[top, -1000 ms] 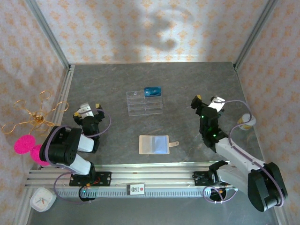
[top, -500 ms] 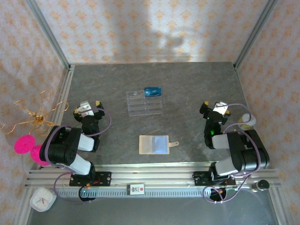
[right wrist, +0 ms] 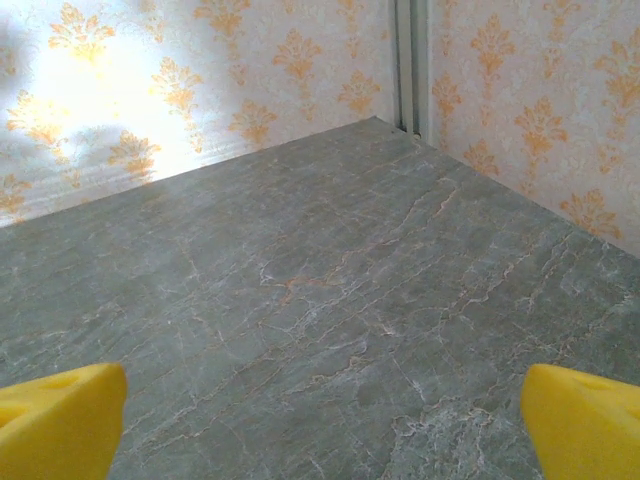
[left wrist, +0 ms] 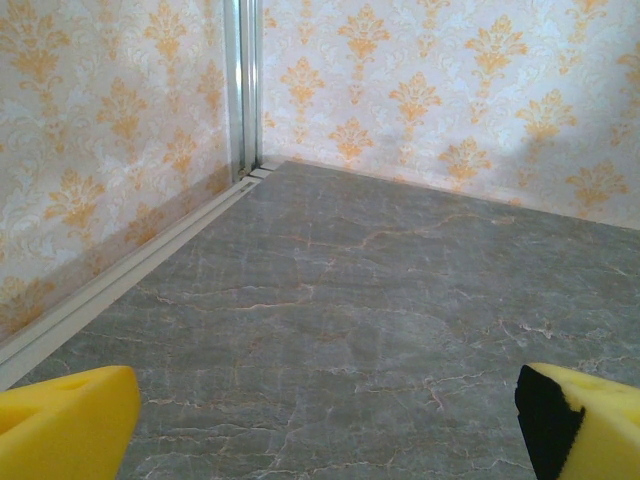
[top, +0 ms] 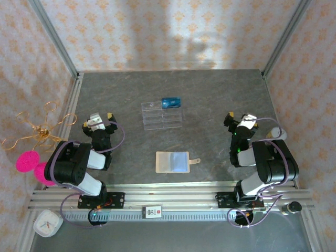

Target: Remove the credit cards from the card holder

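Card holder [top: 165,161] lies open and flat at the front middle of the table [top: 210,94], with a blue credit card [top: 181,161] on its right half. Left gripper [top: 101,117] and right gripper [top: 239,117] are both released, jaws wide, well apart from it. Suggest pinning the cream half with the left, then pinching the card's edge with the right and sliding it out low.

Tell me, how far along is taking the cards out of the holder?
Partly done: a blue card lies in the clear tray, far right compartment. In hand: nothing; left gripper and right gripper are open, apart from the card holder. Left: the open holder shows blue inside, perhaps another card.
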`<move>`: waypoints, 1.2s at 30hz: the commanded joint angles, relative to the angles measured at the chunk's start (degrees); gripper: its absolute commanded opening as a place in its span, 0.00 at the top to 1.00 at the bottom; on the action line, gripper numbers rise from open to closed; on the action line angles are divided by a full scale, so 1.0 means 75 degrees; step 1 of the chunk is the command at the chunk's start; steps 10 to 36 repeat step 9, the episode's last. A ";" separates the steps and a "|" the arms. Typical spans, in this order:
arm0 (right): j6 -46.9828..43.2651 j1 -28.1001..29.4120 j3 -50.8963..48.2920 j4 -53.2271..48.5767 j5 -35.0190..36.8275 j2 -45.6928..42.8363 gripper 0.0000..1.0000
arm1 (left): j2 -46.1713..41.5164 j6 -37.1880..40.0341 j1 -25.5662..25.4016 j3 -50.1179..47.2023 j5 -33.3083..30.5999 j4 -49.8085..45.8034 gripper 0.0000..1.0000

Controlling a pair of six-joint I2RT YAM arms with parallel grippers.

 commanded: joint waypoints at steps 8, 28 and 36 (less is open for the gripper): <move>0.0007 -0.0019 -0.0076 0.0350 -0.0027 -0.0079 0.00 | 0.0061 0.0041 -0.0035 0.0120 0.0121 0.0246 0.01; 0.0001 -0.0019 -0.0075 0.0348 -0.0024 -0.0071 0.00 | 0.0061 0.0040 -0.0035 0.0109 0.0118 0.0243 0.01; 0.0001 -0.0019 -0.0075 0.0348 -0.0024 -0.0071 0.00 | 0.0061 0.0040 -0.0035 0.0109 0.0118 0.0243 0.01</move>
